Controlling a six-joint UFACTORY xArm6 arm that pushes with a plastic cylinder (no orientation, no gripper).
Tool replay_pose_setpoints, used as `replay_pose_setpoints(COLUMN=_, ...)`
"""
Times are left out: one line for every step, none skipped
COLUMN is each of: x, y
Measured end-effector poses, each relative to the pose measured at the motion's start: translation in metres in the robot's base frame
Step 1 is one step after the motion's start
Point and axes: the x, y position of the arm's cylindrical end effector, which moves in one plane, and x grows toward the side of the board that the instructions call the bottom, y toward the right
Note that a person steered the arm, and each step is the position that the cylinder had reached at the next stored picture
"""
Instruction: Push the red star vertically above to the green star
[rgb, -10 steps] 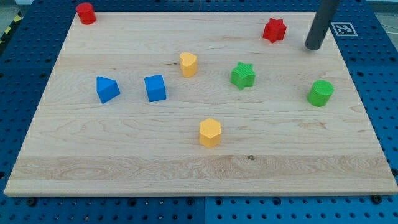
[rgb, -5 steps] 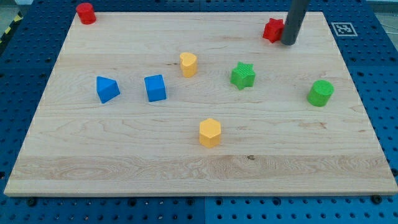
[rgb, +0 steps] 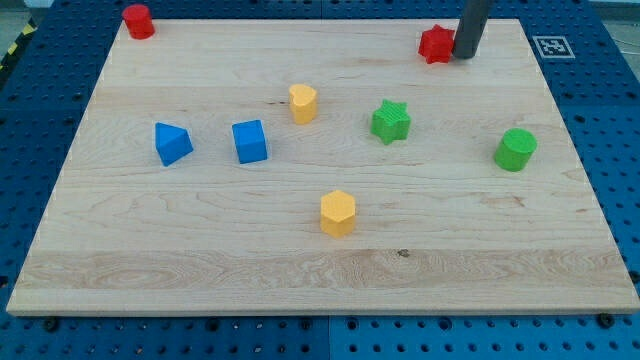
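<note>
The red star (rgb: 436, 44) lies near the board's top edge, right of centre. My tip (rgb: 465, 54) stands right against the star's right side, touching or nearly touching it. The green star (rgb: 390, 121) lies lower and a little to the left of the red star, near the board's middle right. The red star is up and to the right of the green star, not straight above it.
A red cylinder (rgb: 137, 21) sits at the top left corner. A yellow block (rgb: 303, 102), a blue cube (rgb: 250, 141) and a blue triangular block (rgb: 171, 143) lie left of the green star. A yellow hexagonal block (rgb: 338, 212) lies lower centre. A green cylinder (rgb: 515, 149) is at the right.
My tip moved left from right of the red star to its right side. The red star shifted slightly left and up.
</note>
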Motion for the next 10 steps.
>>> replay_pose_setpoints(x=-0.026, y=0.000)
replay_pose_setpoints(x=-0.030, y=-0.010)
replay_pose_setpoints(x=-0.027, y=-0.025)
replay_pose_setpoints(x=-0.010, y=-0.035)
replay_pose_setpoints(x=0.017, y=-0.035)
replay_pose_setpoints(x=0.029, y=-0.035)
replay_pose_setpoints(x=0.030, y=-0.035)
replay_pose_setpoints(x=0.029, y=-0.032)
replay_pose_setpoints(x=0.029, y=-0.027)
replay_pose_setpoints(x=0.030, y=-0.036)
